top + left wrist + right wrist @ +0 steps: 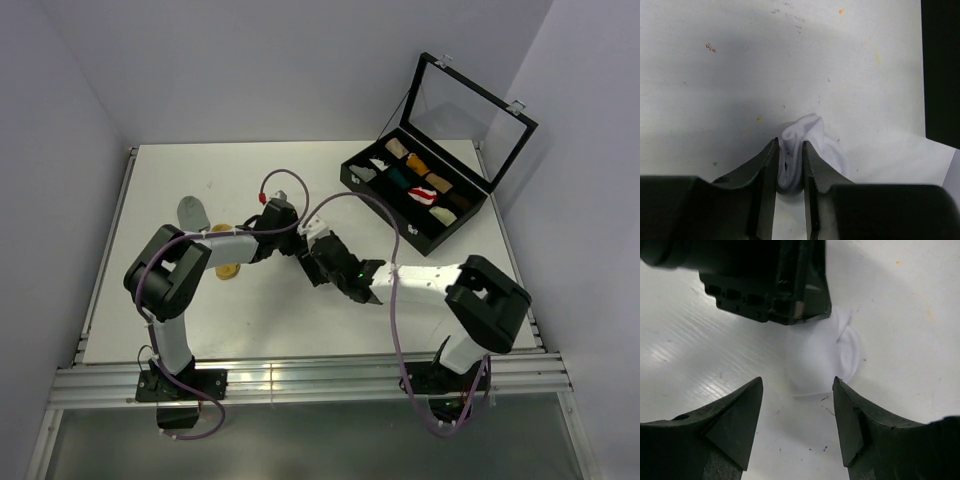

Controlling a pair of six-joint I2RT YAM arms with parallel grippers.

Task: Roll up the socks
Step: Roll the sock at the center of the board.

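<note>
Jaws of the left gripper [790, 146] pinch a soft, bunched white sock [812, 131] (folds bulging past the dark tapered tips) on the smooth, speckled desk [715, 90]. The right gripper [796, 385] has its wedge-shaped jaws wide apart, just short of that crumpled lump. The grey sock [193, 210] and mustard sock [229, 270] lie flat to the left.

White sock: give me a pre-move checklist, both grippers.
1. Left gripper grips the white sock: ok, fabric is pinched between its fingers.
2. Right gripper open and empty: ok, the sock lies just beyond its fingertips.
3. Roll tight: cannot tell, only a bunched lump shows.
4. Grey sock out of the way: ok, it lies off beside the left arm.
5. Mustard sock out of the way: cannot tell, the left arm partly covers it.
</note>
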